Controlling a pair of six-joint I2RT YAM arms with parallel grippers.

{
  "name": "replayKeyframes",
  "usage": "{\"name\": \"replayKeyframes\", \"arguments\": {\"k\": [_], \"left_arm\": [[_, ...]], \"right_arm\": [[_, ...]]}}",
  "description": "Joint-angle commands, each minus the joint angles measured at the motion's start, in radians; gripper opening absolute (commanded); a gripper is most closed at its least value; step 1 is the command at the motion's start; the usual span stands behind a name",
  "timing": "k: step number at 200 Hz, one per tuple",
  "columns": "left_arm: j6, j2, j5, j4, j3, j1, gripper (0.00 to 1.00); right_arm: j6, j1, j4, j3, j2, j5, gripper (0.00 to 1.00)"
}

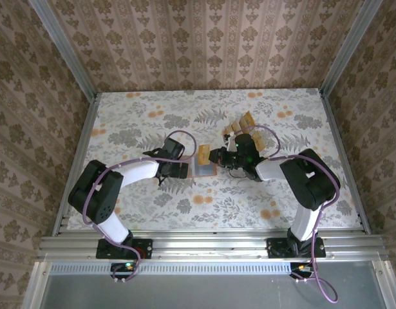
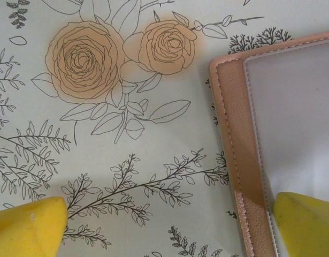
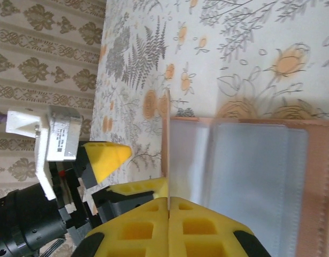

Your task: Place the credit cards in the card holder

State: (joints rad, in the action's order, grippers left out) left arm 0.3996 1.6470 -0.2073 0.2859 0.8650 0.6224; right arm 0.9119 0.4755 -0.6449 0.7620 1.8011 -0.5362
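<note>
**Right arm has a card at the holder's edge, left arm braces the holder**

The card holder [image 1: 201,169] lies open and flat near the middle of the bench [image 1: 120,122], greyish inner face up, between the two arms.

The right end effector [image 3: 168,214] has its fingers pressed together on one card [image 3: 166,139]. The card stands on edge, seen as a thin line in the right wrist view. It meets the holder at the holder's far edge as the top view shows it. The card's long axis runs across that edge, so the pocket lies just past the card, on the holder side. Right arm is the one to insert. Looks like a short slide into the sleeve, and the card needs tipping flatter first.

The left end effector [image 2: 167,230] is spread wide and grips nothing. One fingertip [image 2: 306,225] sits over the holder's left border, the other over bare bench beside it. Can't tell if it presses down. Probably there to keep the holder from skating when the card pushes in.

The spare cards [image 1: 239,123] sit fanned in a clear stand toward the far edge, right of centre, apart from the holder.

In the way: the left fingertip is close to the card's edge in the right wrist view. Risk of the card catching on the stitched rim.
</note>
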Motion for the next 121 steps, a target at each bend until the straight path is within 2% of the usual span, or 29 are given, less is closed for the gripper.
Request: {"name": "replayKeyframes", "arguments": {"k": [1,121], "left_arm": [[0.010,-0.016,-0.015,0.063,-0.015,0.003,1.00],[0.010,0.013,-0.033,0.059,-0.016,0.003,1.00]], "right_arm": [[-0.015,0.014,-0.026,0.023,0.036,-0.032,0.00],[-0.038,0.023,-0.116,0.031,0.163,-0.051,0.00]]}}
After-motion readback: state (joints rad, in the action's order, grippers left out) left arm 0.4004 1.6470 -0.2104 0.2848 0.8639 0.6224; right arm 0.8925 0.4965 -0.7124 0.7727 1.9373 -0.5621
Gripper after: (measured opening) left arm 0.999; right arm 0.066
